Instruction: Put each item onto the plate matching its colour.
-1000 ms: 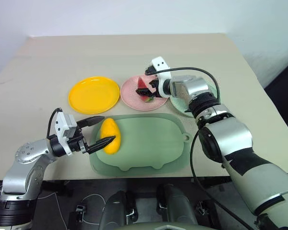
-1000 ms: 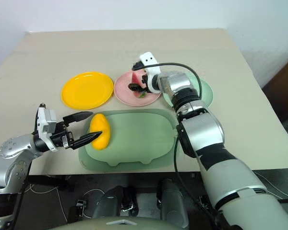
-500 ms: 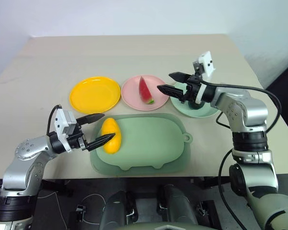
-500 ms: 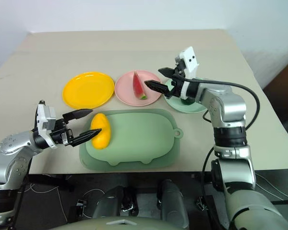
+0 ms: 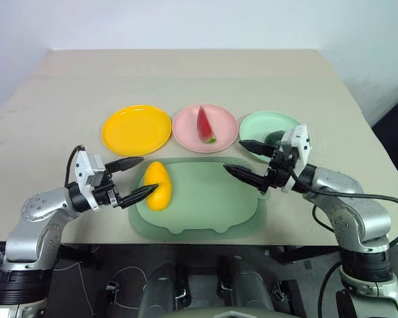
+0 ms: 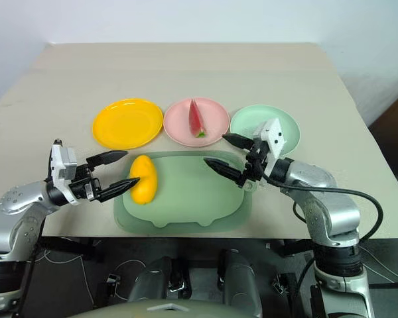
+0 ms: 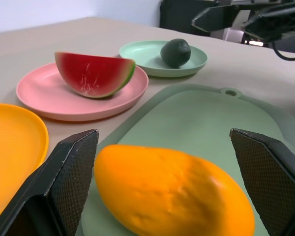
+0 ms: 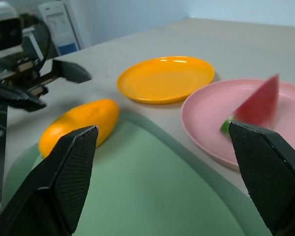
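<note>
Pulling back from the plates, the right pincer [image 5: 251, 161] now hangs with its black fingers spread and empty over the far right corner of the large rounded-rectangle green tray [image 5: 205, 218]. A second ago it was out at the round pink plastic plate [image 5: 186, 123], fingers around the red toy watermelon wedge with green rind [image 5: 204, 124]. That wedge now stands on the pink plate, beyond and to the left of this pincer, untouched. Just beyond the same pincer sits the round pale green plastic plate [image 5: 255, 127], and the dark green toy avocado [image 7: 175, 52] rests on it, as the left wrist view shows plainly.

So two of the three items look settled on matching colours, judging by how they lie.

The left pincer [image 5: 137, 178] has not moved over that second. Its fingers stand wide apart, one on either side of the yellow oval toy mango [image 5: 156, 184], which lies on the left end of the tray right at the fingertips. Whether a fingertip touches the mango I cannot tell; the fingers are not pressed onto it.

The round yellow plastic plate [image 5: 121, 132] waits bare on the bench [image 5: 66, 86], just beyond the left pincer. The mango is probably the last job, and the left pincer is placed to close on it.
</note>
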### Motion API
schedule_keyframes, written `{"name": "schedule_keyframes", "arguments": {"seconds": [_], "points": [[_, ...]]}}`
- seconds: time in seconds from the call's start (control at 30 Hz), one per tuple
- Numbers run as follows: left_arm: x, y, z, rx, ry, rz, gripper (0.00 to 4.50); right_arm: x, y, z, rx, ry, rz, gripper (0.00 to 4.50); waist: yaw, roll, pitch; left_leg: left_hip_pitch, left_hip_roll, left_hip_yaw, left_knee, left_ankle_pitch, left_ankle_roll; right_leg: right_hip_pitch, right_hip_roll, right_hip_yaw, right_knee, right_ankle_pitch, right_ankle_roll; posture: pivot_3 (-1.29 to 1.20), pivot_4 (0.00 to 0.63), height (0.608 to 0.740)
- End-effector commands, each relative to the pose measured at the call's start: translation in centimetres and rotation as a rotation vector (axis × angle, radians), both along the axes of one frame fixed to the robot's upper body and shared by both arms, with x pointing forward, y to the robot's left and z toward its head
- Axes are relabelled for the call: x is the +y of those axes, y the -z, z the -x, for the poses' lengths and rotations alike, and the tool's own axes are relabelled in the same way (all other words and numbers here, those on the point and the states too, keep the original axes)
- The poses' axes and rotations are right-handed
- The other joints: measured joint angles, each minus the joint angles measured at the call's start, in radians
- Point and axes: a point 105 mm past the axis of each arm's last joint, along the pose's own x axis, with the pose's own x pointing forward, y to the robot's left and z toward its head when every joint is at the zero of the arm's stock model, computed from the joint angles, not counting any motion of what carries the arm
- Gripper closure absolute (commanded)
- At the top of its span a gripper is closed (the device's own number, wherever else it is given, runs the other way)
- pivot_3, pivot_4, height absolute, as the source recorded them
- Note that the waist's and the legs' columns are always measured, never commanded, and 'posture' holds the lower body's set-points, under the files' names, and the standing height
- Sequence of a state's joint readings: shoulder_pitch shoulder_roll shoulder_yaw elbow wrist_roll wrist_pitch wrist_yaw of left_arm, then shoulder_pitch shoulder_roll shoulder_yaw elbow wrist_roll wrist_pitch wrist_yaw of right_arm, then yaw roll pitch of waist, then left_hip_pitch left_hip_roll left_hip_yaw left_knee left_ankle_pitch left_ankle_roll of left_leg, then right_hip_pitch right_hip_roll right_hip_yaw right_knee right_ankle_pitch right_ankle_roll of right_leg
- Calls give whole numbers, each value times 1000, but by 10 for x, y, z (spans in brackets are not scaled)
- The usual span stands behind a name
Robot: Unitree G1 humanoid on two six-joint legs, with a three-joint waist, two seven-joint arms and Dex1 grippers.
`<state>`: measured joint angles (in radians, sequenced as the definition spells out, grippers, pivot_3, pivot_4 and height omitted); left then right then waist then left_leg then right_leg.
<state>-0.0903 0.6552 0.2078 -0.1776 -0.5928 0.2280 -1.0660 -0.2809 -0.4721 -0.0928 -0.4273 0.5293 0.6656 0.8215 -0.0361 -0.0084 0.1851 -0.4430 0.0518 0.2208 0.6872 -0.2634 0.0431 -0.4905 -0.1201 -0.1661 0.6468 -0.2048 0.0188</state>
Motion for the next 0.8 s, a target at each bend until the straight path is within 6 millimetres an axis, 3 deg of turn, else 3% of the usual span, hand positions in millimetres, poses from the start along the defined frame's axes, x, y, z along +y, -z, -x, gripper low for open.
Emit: {"name": "schedule_keyframes", "arguments": {"seconds": [0.03,0.2,0.47,0.8], "points": [[-10,-8,6,-14,35,18,0,1,-11,-3,-63,31,4,39,0,0,0,0,0,0,0,0,0,0,0,0,0,0,0,0,150,696],[-19,-7,11,76,7,50,0,3,-18,-8,-70,41,1,39,-1,0,0,0,0,0,0,0,0,0,0,0,0,0,0,0,150,696],[-23,-9,5,182,-173,87,0,5,-16,-9,-68,40,29,39,8,0,0,0,0,-2,3,0,0,3,1,-1,0,0,0,0,150,696],[-37,10,-6,413,-286,22,0,1,-18,-14,-68,60,25,39,25,0,0,0,0,-6,9,-2,3,9,1,-3,0,-2,3,0,150,696]]}}
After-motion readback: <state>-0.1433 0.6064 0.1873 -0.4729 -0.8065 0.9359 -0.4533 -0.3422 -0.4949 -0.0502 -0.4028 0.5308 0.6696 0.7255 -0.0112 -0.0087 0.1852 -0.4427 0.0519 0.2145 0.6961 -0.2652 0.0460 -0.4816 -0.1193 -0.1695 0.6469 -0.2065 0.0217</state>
